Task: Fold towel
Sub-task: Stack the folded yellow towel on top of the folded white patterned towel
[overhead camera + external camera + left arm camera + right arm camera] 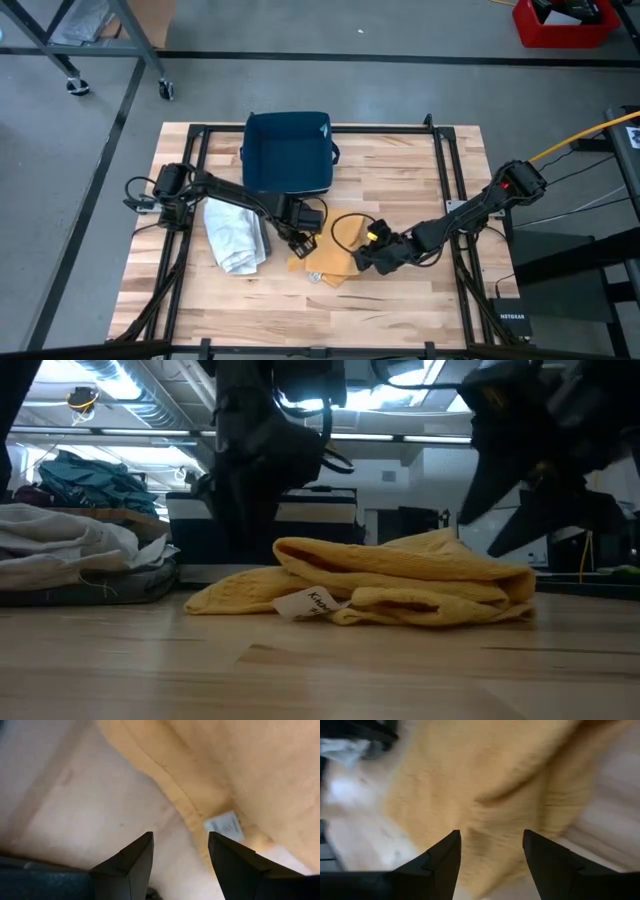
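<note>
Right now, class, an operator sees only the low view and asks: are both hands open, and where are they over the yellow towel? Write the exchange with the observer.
Observer: The left hand is open, at the edge of the yellow towel by its white label.
Operator: And the right?
Observer: The right hand is open, directly over the towel's cloth.
Operator: Anything else nearby?
Observer: From above, a dark blue bin sits on the table, apart from the towel.

Ceiling lights [420, 380] glare behind the backlit, silhouetted arms in the low view. The overhead view is evenly lit and sharp. The towel [485, 785] blurs softly in the right wrist view.
</note>
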Motion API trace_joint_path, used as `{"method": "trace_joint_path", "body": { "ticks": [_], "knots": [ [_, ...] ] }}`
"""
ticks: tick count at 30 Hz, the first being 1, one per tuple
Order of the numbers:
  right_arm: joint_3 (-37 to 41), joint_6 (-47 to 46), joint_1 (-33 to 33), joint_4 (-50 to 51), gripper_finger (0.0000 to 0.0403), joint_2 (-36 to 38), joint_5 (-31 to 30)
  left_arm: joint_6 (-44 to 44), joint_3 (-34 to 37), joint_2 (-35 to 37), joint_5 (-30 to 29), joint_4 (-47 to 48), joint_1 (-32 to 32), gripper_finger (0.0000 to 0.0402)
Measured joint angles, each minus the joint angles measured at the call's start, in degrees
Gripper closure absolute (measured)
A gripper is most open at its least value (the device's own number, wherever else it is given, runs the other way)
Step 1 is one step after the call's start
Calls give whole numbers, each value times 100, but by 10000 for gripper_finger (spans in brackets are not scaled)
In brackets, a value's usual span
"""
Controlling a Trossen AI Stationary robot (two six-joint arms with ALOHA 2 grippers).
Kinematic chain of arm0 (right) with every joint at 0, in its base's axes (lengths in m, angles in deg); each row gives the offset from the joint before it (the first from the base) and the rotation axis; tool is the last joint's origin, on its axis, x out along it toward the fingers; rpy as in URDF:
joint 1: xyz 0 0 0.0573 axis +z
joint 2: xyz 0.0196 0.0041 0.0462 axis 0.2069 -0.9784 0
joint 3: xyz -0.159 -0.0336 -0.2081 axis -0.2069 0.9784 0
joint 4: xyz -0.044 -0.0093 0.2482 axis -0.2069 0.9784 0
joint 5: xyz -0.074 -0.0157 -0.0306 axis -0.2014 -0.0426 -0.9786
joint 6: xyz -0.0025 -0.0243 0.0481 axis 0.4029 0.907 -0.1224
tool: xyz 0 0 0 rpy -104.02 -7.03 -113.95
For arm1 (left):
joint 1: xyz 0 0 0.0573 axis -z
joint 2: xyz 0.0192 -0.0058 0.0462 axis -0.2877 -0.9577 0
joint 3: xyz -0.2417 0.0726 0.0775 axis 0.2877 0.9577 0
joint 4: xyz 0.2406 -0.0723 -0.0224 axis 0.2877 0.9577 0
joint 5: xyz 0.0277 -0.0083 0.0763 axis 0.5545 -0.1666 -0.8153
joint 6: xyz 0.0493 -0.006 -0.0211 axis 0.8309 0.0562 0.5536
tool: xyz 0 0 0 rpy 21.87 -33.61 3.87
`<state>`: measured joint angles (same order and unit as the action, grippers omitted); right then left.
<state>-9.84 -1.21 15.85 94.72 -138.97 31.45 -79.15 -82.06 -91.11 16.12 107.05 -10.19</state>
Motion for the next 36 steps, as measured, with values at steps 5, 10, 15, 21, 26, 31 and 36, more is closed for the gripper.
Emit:
{"method": "trace_joint_path", "body": {
  "ticks": [5, 10, 15, 21, 26, 31, 36],
  "knots": [
    [0, -41, 0, 421, 187, 2, 37, -98, 0, 69, -369, 147, -148, 220],
    [0, 59, 0, 468, 187, 2, 233, -80, -4, 429, -466, 453, -249, 220],
    [0, 201, 0, 497, 187, 2, 463, -111, -4, 1137, -830, 983, -252, 220],
    [0, 204, 0, 405, 187, 2, 520, -507, -4, 2187, -1505, 1896, -118, 220],
    [0, 206, -2, 348, 187, 2, 542, -1280, -9, 2949, -1902, 2850, 132, 220],
    [0, 208, -7, 324, 187, 2, 691, -2455, -7, 3585, -2142, 3731, 654, 220],
    [0, 208, -7, 328, 187, 2, 699, -3248, 237, 4079, -2248, 3603, 1291, 220]
  ]
}}
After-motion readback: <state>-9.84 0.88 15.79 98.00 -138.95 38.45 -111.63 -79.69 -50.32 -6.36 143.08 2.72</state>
